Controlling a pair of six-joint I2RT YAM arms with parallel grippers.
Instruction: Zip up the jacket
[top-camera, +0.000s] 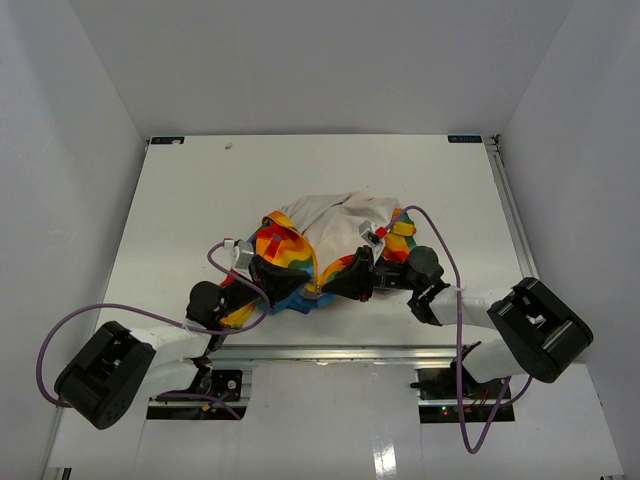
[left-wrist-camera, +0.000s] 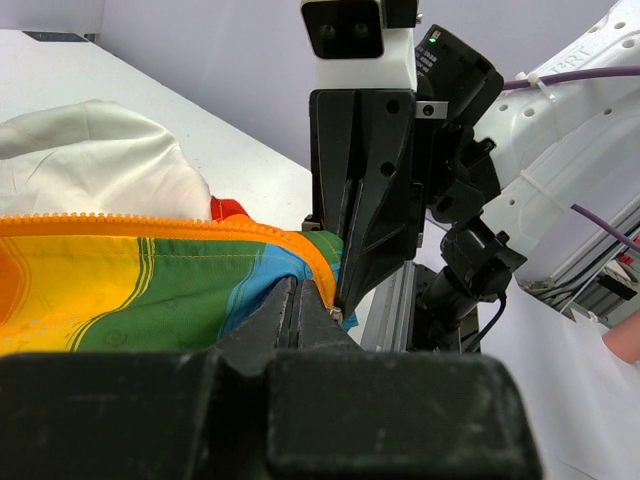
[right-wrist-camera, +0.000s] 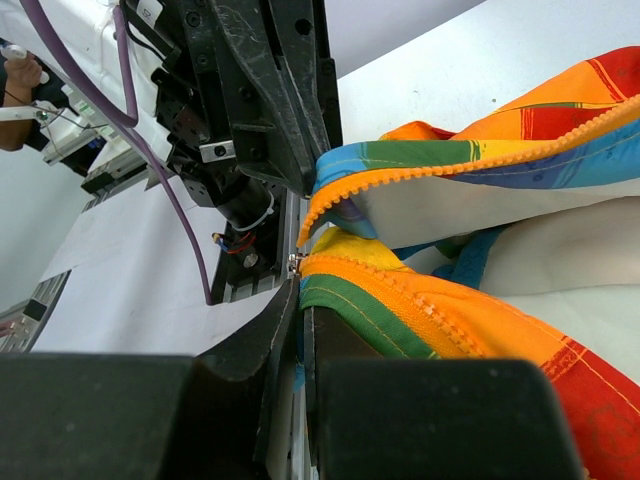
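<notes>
The jacket (top-camera: 335, 225) lies bunched in a heap on the white table (top-camera: 300, 170), near the middle and closer to the near edge. Its long axis runs from near-left to far-right. The cream lining faces up on the far side, and the rainbow blocks show along the near side. The front is open: the two rows of orange zipper teeth (right-wrist-camera: 470, 165) lie apart, and their lower ends point toward the near edge, where they come close together between the two arms. The left gripper (left-wrist-camera: 305, 310) has its fingers pinched together on the end of one zipper edge, where green and blue fabric meets the orange tape. The right gripper (right-wrist-camera: 300, 310) faces it from the other side, its fingers closed on the end of the other edge just under a small silvery zipper part (right-wrist-camera: 293, 263). The two sets of fingertips are just beside each other, almost touching.
</notes>
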